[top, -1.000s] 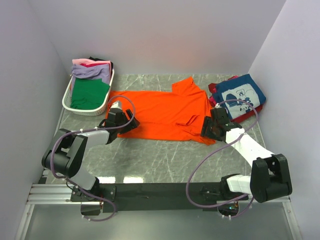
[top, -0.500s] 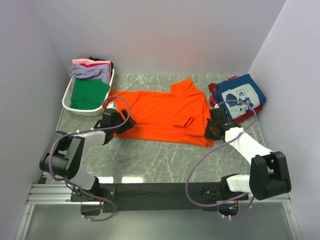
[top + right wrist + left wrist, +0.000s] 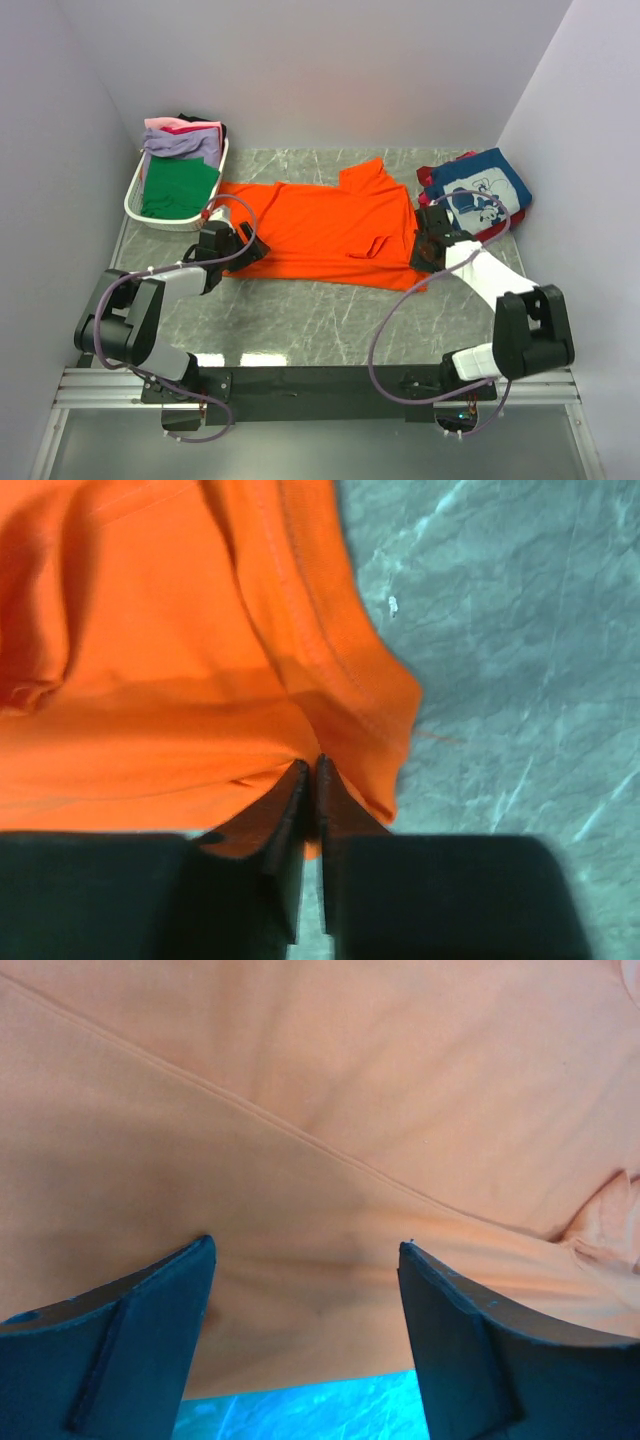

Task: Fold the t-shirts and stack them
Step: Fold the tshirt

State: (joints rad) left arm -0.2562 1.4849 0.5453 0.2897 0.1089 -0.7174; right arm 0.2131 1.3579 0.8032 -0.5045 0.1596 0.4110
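So the orange t-shirt (image 3: 320,225) is lying spread out on the grey marble-look table (image 3: 300,320), pretty much dead centre of the top view. It runs sideways from just beside the basket over toward the folded pile on the right. It's not fully flat, and there's a small pucker of cloth right of the middle.

The right gripper (image 3: 424,260) is at the shirt's lower right corner. In the wrist view the right gripper (image 3: 312,765) has its jaws squeezed together with only a hairline slit between them, and it's nipping a fold of the orange fabric right at the tips. There's bare table off to the right of that corner.

The left gripper (image 3: 245,250) is at the opposite end, on the shirt's lower left edge. From its own camera the left gripper (image 3: 305,1250) is spread wide. Orange cloth fills the gap between the two dark fingers, and a sliver of table shows at the bottom. It's gripping nothing; I can't tell if the tips touch the cloth.

The white slatted basket (image 3: 132,198) in the upper left holds a green tee (image 3: 180,188) in front, with a lavender one (image 3: 180,143), a pink one (image 3: 170,125) and a bit of black one (image 3: 205,122) behind it. At the upper right, a folded navy tee with a white cartoon print (image 3: 485,190) sits on top of a red one (image 3: 440,172), close to the orange shirt's sleeve.
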